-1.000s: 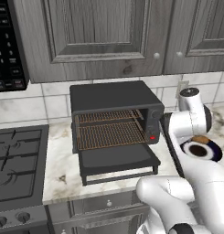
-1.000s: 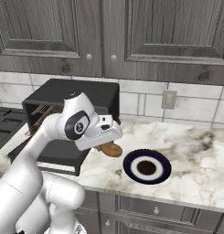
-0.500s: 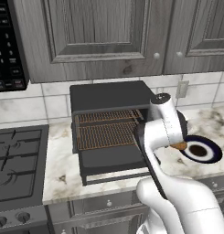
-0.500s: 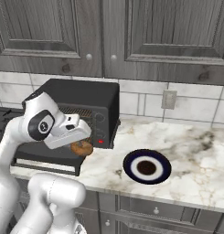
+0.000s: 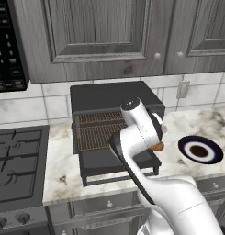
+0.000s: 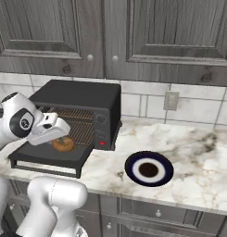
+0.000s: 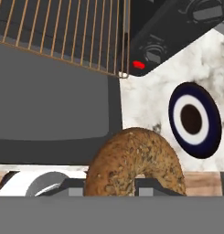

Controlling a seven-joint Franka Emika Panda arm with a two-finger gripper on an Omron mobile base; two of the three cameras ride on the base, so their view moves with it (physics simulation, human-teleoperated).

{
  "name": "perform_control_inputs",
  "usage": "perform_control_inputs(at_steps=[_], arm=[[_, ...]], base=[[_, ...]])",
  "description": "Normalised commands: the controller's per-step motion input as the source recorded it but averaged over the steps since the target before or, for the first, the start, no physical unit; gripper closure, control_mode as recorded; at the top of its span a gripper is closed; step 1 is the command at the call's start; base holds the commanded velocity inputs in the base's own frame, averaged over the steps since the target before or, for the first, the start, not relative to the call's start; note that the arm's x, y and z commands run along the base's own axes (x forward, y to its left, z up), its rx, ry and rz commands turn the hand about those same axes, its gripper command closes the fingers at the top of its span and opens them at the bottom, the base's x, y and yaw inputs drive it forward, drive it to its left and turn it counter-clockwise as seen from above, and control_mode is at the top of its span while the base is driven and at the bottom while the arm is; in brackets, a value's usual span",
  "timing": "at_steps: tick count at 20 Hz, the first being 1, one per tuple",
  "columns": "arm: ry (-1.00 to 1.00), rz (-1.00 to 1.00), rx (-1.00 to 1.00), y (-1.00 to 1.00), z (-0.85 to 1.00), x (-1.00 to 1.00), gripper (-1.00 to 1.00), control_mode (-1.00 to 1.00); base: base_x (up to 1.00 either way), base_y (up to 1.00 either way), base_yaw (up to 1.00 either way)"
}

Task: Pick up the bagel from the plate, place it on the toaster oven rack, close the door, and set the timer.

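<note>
My gripper (image 6: 59, 139) is shut on the bagel (image 6: 62, 145), a brown seeded ring, and holds it just above the open door (image 6: 46, 155) of the black toaster oven (image 6: 82, 96). In the hand view the bagel (image 7: 134, 163) sits between my fingertips, with the grey door (image 7: 49, 96) below it and the copper rack (image 7: 63, 32) beyond. From the left base view the bagel (image 5: 157, 147) peeks out beside my forearm, right of the rack (image 5: 95, 131). The navy plate (image 6: 148, 169) lies bare on the counter to the right.
A gas stove (image 5: 17, 156) borders the oven on the left, with a black microwave (image 5: 7, 46) above it. Grey cabinets hang overhead. A wall outlet (image 6: 171, 100) sits behind the plate. Marble counter (image 6: 198, 152) stretches to the right.
The arm has swung left from the plate to over the oven's open door, carrying the bagel. The plate is left bare. The gripper has stayed shut.
</note>
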Motion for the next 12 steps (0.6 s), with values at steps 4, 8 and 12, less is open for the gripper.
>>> perform_control_inputs(at_steps=[4, 8, 12], arm=[[-0.03, -0.01, 0.0, 0.45, 0.0, 0.57, 1.0, -1.0], [-0.09, 0.0, 0.0, 0.34, 0.0, 0.42, 1.0, -1.0], [-0.1, 0.0, 0.0, 0.33, 0.0, 0.27, 1.0, -1.0]], base=[[0.0, 0.0, 0.0], [0.0, 0.0, 0.0], [0.0, 0.0, 0.0]])
